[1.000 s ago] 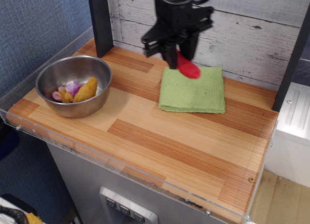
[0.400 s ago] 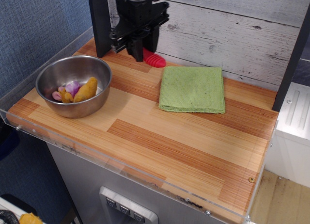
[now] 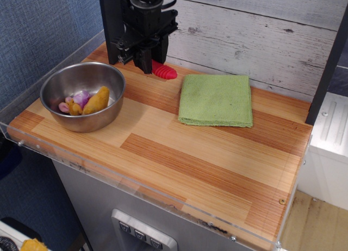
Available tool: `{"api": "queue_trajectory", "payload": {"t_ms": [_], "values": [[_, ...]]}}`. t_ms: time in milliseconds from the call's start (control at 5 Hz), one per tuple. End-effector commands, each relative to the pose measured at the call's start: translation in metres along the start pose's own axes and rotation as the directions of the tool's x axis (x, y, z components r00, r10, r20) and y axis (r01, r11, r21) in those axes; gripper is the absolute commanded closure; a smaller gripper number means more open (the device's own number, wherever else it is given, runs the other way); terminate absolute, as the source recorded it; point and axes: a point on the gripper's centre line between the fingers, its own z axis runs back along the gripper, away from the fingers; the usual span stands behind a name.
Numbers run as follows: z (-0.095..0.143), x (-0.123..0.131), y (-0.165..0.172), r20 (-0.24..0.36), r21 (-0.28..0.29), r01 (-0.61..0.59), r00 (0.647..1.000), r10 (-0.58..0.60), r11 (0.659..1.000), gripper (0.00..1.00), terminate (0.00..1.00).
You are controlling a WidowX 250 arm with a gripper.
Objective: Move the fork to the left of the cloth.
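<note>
The fork [image 3: 164, 72] shows only its ribbed red handle, sticking out to the right from under my gripper [image 3: 144, 65] at the back of the table; its metal head is hidden. The handle tip is in the air, above the wood. My black gripper is shut on the fork. The light green cloth [image 3: 216, 99] lies flat to the right of the fork, with a small gap of bare wood between them.
A steel bowl [image 3: 81, 80] with a yellow and a purple toy vegetable stands at the left. A black post [image 3: 111, 23] rises just behind and left of my gripper. A white plank wall backs the table. A clear rim [image 3: 136, 188] lines the front edge.
My gripper carried the fork from above the cloth's back left corner leftwards and down, to above the wood left of the cloth near the black post.
</note>
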Motion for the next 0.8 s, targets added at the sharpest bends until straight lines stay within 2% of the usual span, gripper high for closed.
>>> {"api": "queue_trajectory", "payload": {"t_ms": [0, 400, 600], "values": [[-0.013, 0.009, -0.005, 0.013, 0.005, -0.039, 0.999, 0.039, 0.999, 1.0, 0.0], [-0.047, 0.009, 0.0, 0.0, 0.066, -0.029, 1.0, 0.029, 0.997, 1.0, 0.0], [-0.05, 0.01, 0.001, -0.003, 0.074, -0.031, 1.0, 0.031, 0.997, 1.0, 0.0]]}}
